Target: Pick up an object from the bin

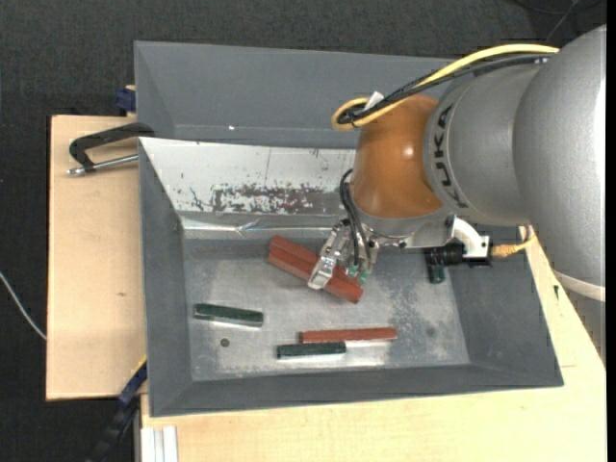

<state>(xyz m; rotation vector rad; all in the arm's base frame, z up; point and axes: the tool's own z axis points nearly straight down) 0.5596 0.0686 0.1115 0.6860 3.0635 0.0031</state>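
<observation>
My gripper (337, 269) hangs low over the middle of the bin, right above a reddish-brown block (294, 259) that lies slanted on the floor. One metal finger (325, 267) rests against the block's right half. Whether the block sits between the fingers is hidden by the gripper body. A thin red bar (347, 335) lies below it toward the front, with a dark green bar (311, 351) just beside it.
Another dark green bar (228, 315) lies at the front left, with a small dark dot (224, 343) beneath it. The arm with its orange cover and yellow cable fills the bin's right rear.
</observation>
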